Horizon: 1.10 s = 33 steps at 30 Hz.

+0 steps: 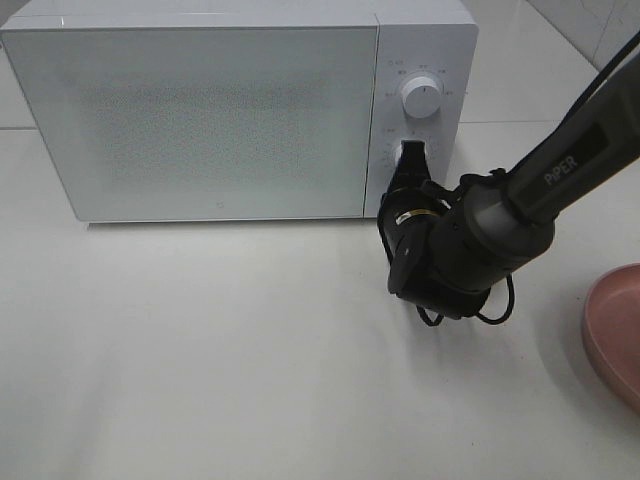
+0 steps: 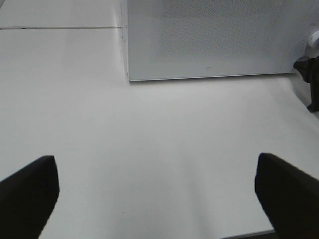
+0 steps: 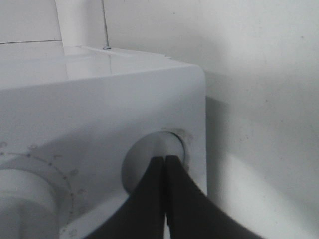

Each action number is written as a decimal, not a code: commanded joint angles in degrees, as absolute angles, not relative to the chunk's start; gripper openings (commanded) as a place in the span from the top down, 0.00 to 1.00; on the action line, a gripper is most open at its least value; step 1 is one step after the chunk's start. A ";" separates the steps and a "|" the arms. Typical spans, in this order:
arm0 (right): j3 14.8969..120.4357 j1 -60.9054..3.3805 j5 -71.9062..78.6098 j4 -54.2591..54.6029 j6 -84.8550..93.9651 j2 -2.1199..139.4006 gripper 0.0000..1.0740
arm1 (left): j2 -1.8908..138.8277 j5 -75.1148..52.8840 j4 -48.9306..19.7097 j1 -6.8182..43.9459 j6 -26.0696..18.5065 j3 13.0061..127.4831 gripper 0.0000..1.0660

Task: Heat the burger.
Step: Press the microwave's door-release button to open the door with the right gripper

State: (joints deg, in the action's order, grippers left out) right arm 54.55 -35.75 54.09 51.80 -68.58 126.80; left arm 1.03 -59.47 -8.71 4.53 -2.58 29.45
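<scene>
The burger is out of view. A white microwave (image 1: 200,120) stands at the back of the table with its door closed. My right gripper (image 1: 412,158) is shut, its fingertips pressed together against the microwave's lower knob (image 3: 139,164). The upper knob (image 1: 421,97) is free. In the right wrist view the two black fingers (image 3: 184,199) meet with no gap in front of that knob. My left gripper (image 2: 158,194) is open and empty, hovering over bare white table in front of the microwave's left corner (image 2: 130,77).
A pink plate (image 1: 615,330) lies at the right edge of the table, partly cut off, with nothing on the part that shows. The right arm (image 1: 560,170) reaches in from the upper right. White table (image 1: 200,350) stretches in front of the microwave.
</scene>
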 commanded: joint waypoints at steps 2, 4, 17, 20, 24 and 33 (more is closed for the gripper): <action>55.98 -35.29 60.62 50.19 -67.61 126.68 1.00 | 1.09 -59.13 -8.88 4.81 -2.41 29.34 0.06; 56.26 -35.29 61.94 50.02 -67.49 126.68 1.00 | 1.09 -59.13 -8.88 4.81 -2.41 29.34 0.06; 58.50 -35.29 64.11 50.71 -67.49 126.68 1.00 | 1.09 -59.13 -8.88 4.81 -2.41 29.34 0.06; 59.93 -34.78 64.00 50.88 -66.81 126.85 1.00 | 1.09 -59.13 -8.88 4.81 -2.41 29.34 0.06; 61.25 -33.46 64.57 50.88 -64.92 126.85 1.00 | 1.09 -59.13 -8.88 4.81 -2.41 29.34 0.06; 63.14 -32.54 64.69 52.65 -61.94 126.85 1.00 | 1.09 -59.13 -8.88 4.81 -2.41 29.34 0.06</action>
State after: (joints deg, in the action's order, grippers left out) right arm 58.96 -35.24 53.69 59.76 -62.85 127.88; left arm 1.03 -59.47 -8.71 4.53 -2.58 29.45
